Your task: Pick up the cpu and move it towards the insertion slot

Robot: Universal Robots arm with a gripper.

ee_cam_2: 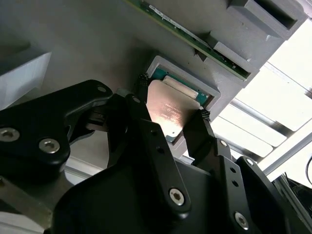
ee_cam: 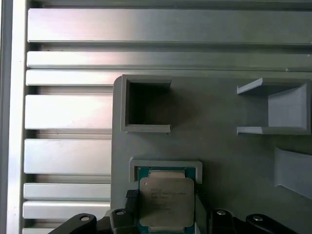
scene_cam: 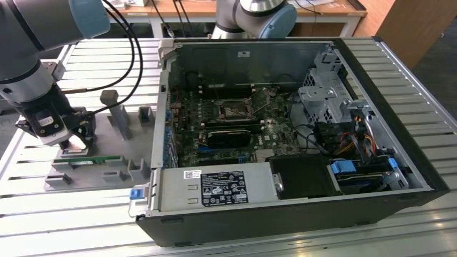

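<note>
The cpu (ee_cam_2: 170, 105) is a flat silvery chip with a green rim, lying in a shallow square nest on the grey fixture plate (ee_cam: 219, 161). My gripper (ee_cam_2: 171, 97) straddles it, black fingertips (ee_cam_2: 202, 116) at two opposite edges, not yet shut on the chip, which sits level with the nest. The first wrist view shows the same cpu (ee_cam: 166, 202) between the fingers. In the exterior view my gripper (scene_cam: 75, 140) is low over the plate at the left. The insertion slot (scene_cam: 234, 111), a square metal-framed socket, lies on the motherboard inside the open computer case (scene_cam: 400, 134).
A green memory stick (scene_cam: 87, 159) lies on the fixture plate close to my gripper. Grey upright holders (scene_cam: 117, 115) stand on the plate between me and the case wall (scene_cam: 166, 101). Cables and a drive cage (scene_cam: 325, 101) crowd the case's right side. A second arm (scene_cam: 257, 16) stands behind.
</note>
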